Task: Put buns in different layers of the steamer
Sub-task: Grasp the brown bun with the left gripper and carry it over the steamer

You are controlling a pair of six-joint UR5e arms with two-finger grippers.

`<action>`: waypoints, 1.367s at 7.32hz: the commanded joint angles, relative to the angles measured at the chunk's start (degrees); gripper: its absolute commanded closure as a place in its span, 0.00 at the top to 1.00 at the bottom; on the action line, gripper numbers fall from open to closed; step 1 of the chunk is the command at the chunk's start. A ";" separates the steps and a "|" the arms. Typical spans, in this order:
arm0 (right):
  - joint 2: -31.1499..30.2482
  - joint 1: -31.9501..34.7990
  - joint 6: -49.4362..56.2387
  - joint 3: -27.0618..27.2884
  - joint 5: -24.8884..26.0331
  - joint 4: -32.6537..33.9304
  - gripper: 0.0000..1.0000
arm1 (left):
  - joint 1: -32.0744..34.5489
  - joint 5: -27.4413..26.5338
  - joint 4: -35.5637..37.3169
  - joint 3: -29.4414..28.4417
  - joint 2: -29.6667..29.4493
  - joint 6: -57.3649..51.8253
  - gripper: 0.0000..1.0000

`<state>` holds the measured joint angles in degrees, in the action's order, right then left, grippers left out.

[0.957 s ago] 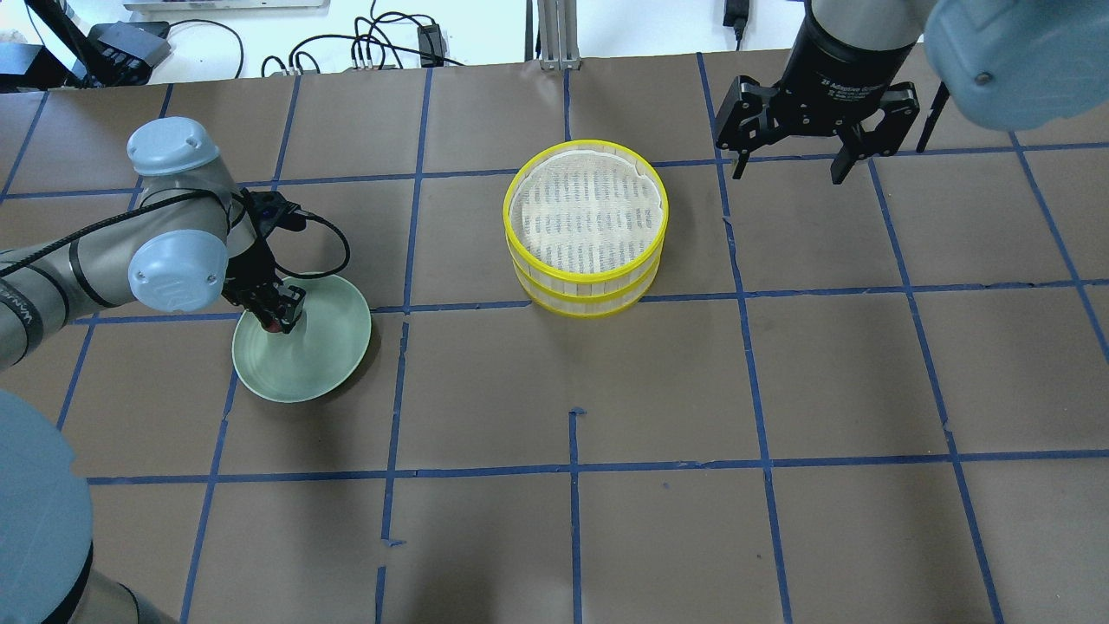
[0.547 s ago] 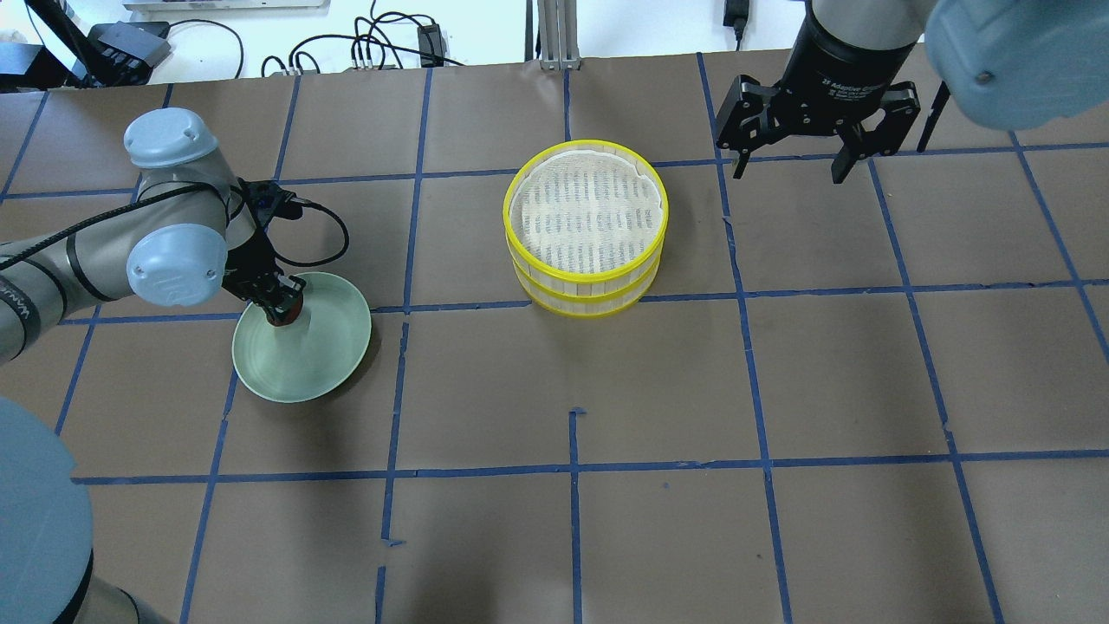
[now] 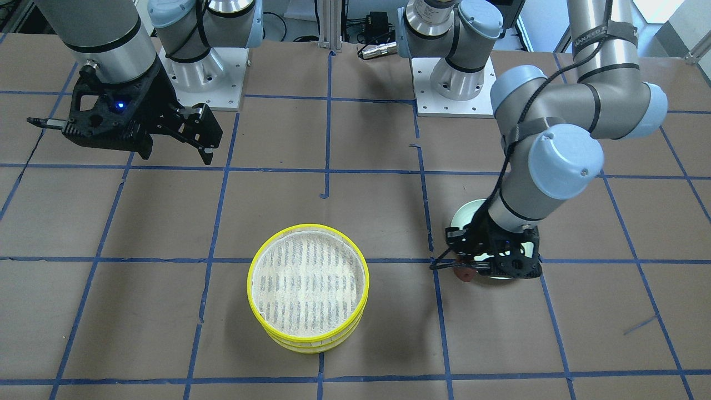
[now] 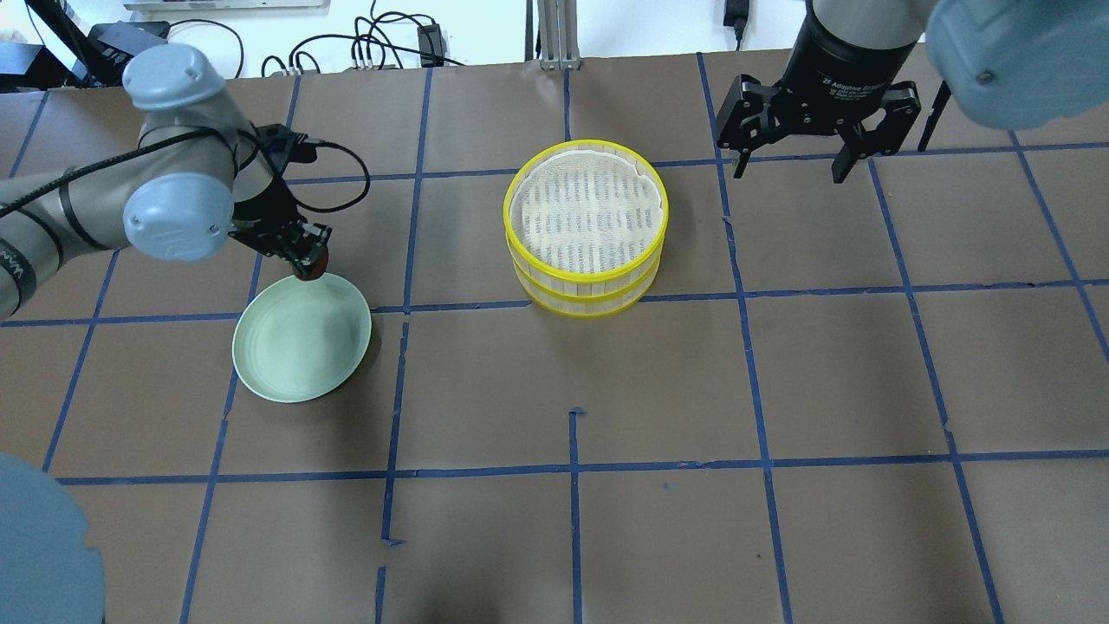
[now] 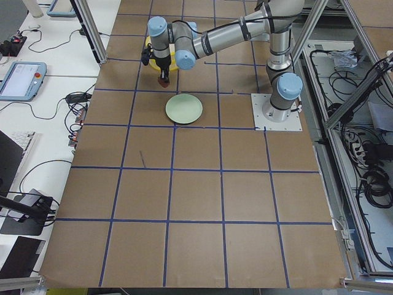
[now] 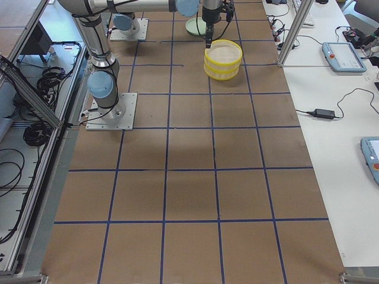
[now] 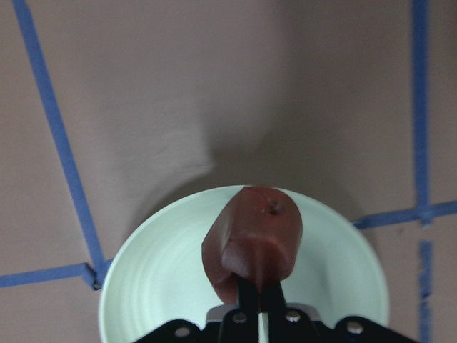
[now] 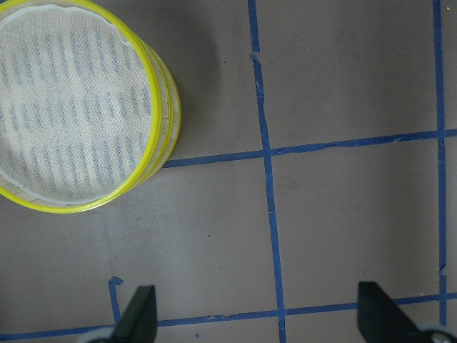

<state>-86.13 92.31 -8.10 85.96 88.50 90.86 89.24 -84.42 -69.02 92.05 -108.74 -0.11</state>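
Note:
My left gripper point(image 4: 309, 256) is shut on the dark reddish-brown bun point(image 4: 318, 265) and holds it in the air above the far edge of the pale green plate point(image 4: 299, 347). The left wrist view shows the bun point(image 7: 253, 239) clamped between the fingers, with the plate point(image 7: 143, 300) below. The two steamer layers point(image 4: 589, 290) are stacked at the table's middle, and the top tray's lining point(image 3: 308, 278) is bare. My right gripper point(image 4: 788, 173) is open and empty, hovering to the right of the steamer point(image 8: 71, 107). The white bun is not in view.
The plate point(image 3: 464, 214) holds nothing that I can see. The table is brown paper with a blue tape grid. Cables and boxes lie beyond the far edge. The arm bases point(image 3: 200, 72) stand at the robot side.
My left gripper has lifted the brown bun off the plate and moved it up and toward the plate's far right edge. The right arm has not moved.

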 commanded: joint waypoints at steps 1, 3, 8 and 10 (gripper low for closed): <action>-0.01 -0.02 -0.08 0.00 0.09 0.02 1.00 | 8.02 15.33 3.33 -3.98 -0.33 18.76 0.02; -0.01 -0.02 -0.08 0.00 0.09 -0.07 1.00 | 10.50 20.05 4.33 -3.90 -1.73 21.97 0.02; -0.09 -0.46 0.27 -0.26 0.18 0.02 1.00 | 11.13 24.48 14.35 -2.93 -6.05 23.22 0.89; -0.09 -0.37 0.28 -0.35 0.09 0.02 1.00 | 11.13 23.95 13.74 -3.54 -4.03 22.96 0.92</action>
<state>-86.22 91.83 -7.80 85.66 88.66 90.88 100.36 -60.06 -54.95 88.99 -113.85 23.02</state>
